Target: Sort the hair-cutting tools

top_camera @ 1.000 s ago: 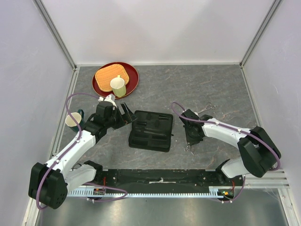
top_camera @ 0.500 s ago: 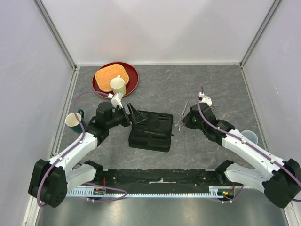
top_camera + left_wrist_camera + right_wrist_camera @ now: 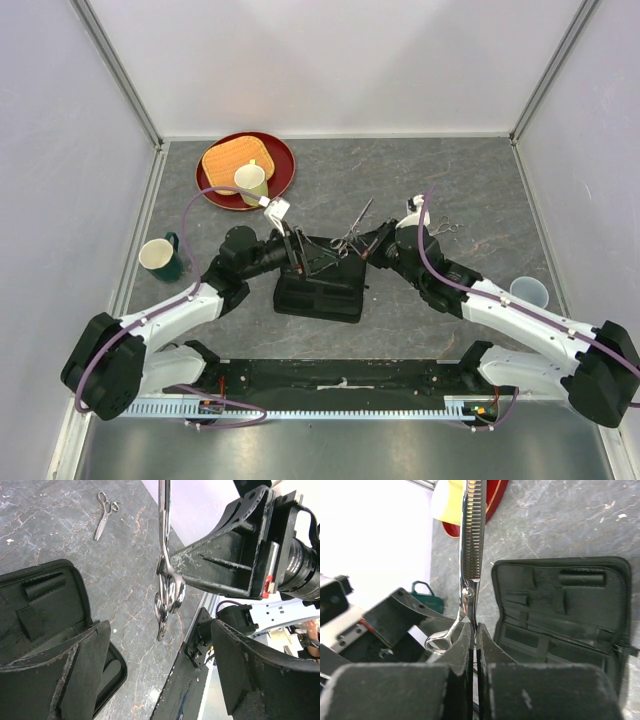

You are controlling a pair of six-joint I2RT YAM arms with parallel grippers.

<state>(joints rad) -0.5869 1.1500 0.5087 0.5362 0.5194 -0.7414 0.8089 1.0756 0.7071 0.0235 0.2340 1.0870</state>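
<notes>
Held scissors (image 3: pixel 470 540): blade tips cut off by top edge in both wrist views; one ring hidden behind finger of right gripper (image 3: pixel 475 628).
Case (image 3: pixel 555 605): in right wrist view near part behind fingers; in left wrist view cut by left and bottom edge, part behind finger of left gripper (image 3: pixel 160 630).
Second scissors (image 3: pixel 445 228): small in top view, details not clear.
Red plate (image 3: pixel 495 495): mostly beyond top edge.
Cup (image 3: pixel 451 507) on it: washed out, blurred.
Green mug (image 3: pixel 424 596): lower part hidden.
</notes>
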